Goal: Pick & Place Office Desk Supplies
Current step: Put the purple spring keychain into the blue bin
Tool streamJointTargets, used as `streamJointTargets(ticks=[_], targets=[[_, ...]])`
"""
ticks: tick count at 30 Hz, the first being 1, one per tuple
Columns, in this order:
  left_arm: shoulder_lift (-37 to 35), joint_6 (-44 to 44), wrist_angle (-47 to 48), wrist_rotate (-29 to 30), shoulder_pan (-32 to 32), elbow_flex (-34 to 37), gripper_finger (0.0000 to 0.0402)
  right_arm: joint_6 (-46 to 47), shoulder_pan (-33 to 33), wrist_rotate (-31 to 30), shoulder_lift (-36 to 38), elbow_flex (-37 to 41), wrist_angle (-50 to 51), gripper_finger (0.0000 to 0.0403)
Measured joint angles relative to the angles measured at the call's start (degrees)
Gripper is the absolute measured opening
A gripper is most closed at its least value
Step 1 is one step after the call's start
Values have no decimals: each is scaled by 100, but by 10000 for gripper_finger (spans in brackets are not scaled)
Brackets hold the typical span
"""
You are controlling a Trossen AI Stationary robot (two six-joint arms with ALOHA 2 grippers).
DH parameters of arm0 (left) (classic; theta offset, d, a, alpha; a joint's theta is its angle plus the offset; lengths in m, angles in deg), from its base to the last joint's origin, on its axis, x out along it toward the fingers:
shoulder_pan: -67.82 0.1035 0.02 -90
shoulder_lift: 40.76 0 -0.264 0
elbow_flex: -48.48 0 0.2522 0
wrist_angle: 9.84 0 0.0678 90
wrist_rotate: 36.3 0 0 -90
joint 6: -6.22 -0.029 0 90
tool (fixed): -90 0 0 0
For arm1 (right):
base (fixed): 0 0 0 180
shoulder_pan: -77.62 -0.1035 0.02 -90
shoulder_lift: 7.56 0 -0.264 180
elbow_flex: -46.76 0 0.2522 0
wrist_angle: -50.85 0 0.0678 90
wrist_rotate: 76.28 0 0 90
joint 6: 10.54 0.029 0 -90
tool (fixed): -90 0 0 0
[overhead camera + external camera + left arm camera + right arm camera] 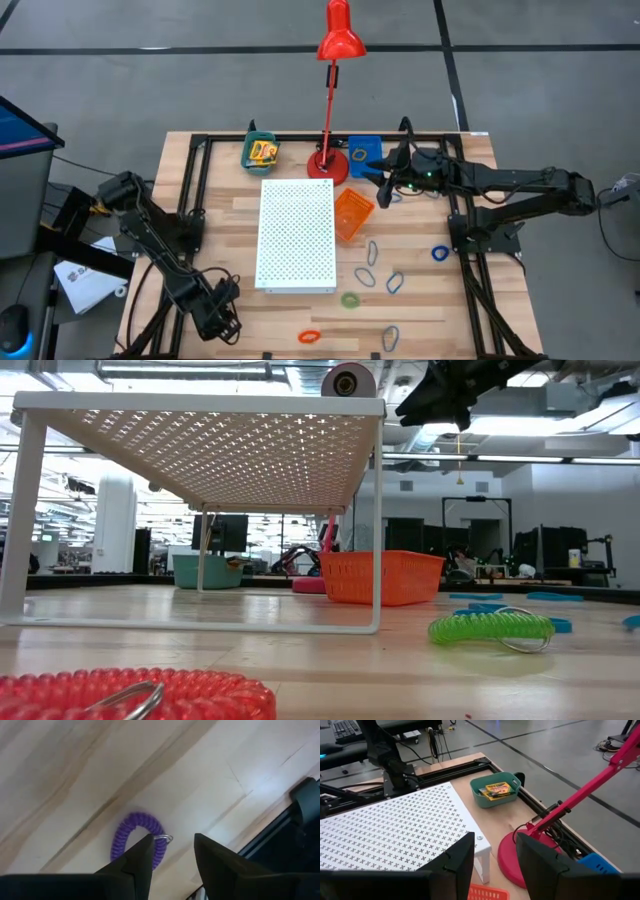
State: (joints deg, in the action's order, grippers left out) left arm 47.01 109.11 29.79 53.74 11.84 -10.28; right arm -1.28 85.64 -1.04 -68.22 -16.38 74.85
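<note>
- The purple coiled loop [138,840] lay flat on the bare table [65,775], directly under and just ahead of the left hand [172,851], near the table's dark frame rail [280,837].
- We judged it very light, soft and springy, with a small metal ring at one end; a pinch across one side of the coil looked like the best hold, since pressing on top would only flatten it.
- The left hand stood released, its fingers apart, one fingertip [145,845] over the coil's edge; we could not tell whether it touched.
- The left arm was folded low at the table's near corner, wrist pointed steeply down.
- Other loops, such as the green loop [350,299] and the orange loop [309,336], lay well apart from that hand.
- The right hand [384,176] hung high, fingers spread and empty, beside the lamp base [520,857], near the blue bin [364,152] and orange basket [352,214].
- Printed boxes [496,789] sat in the green bin [495,800] beyond it.
</note>
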Motion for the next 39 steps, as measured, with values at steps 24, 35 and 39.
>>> streamJointTargets(ticks=[24,35,39], targets=[[640,346,-138,-814,203,-14,43,-68,-122,-37,0,0,0,141],[-26,-343,-519,-647,171,21,3,-22,-574,-37,0,0,-15,141],[-769,-989,-887,107,99,22,1,-22,-768,-39,0,0,-64,141]])
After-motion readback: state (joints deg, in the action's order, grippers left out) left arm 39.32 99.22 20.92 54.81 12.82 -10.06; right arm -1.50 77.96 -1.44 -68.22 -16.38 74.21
